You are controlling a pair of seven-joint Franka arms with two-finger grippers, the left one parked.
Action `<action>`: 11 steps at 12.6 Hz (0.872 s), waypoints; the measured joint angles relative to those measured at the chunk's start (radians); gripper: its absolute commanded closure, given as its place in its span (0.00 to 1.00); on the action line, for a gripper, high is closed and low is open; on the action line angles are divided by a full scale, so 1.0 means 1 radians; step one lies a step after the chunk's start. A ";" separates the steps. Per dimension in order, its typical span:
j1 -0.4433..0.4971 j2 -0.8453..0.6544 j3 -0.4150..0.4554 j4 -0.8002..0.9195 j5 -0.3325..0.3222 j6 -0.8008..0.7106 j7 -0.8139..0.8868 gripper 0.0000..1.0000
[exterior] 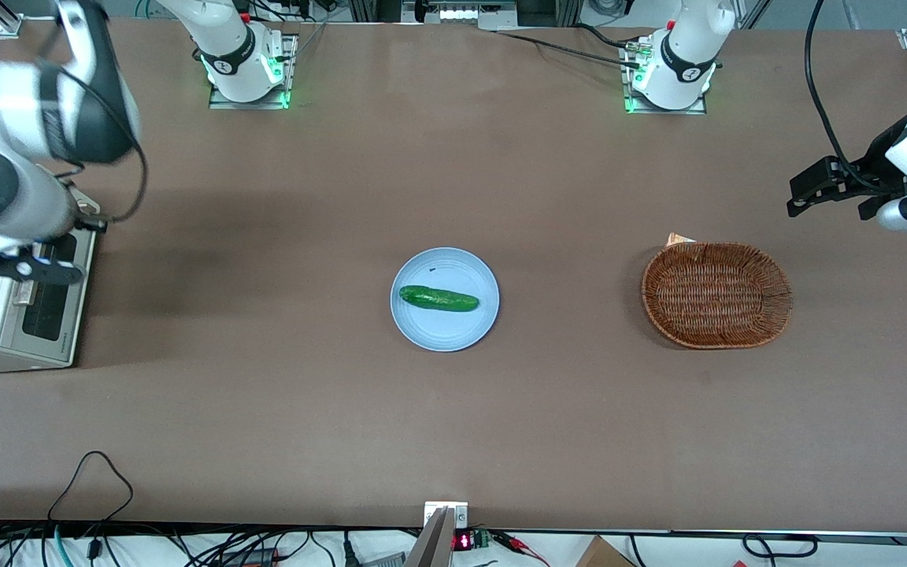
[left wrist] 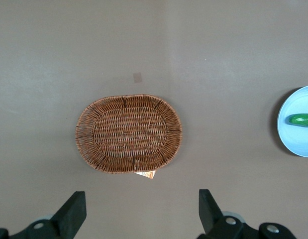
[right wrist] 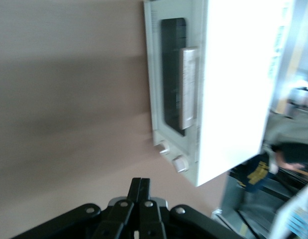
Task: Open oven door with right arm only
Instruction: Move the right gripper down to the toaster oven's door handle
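**Oven door shut; tool together above oven**

We list: toaster oven (exterior: pixel 5 315) at the working arm's end of the table (exterior: pixel 264 409), its oven door (right wrist: pixel 169 79) closed flat against the casing, bar handle (right wrist: pixel 187 87) on it. The right arm (exterior: pixel 5 181) hangs over the oven; its tool (right wrist: pixel 140 191) has fingers pressed together, gripping nothing, clear of the door. From the plate (exterior: pixel 469 335) with cucumber (exterior: pixel 438 298), a wicker basket (exterior: pixel 716 294) lies at 3 o'clock.
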 measured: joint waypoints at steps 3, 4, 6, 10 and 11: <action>0.006 0.123 -0.001 -0.002 -0.235 0.000 0.157 0.98; 0.005 0.164 -0.003 -0.002 -0.313 0.000 0.205 0.98; -0.007 0.234 -0.010 -0.002 -0.438 0.000 0.279 0.98; -0.060 0.303 -0.016 -0.007 -0.567 0.012 0.387 0.98; -0.066 0.311 -0.016 -0.010 -0.575 0.019 0.408 0.98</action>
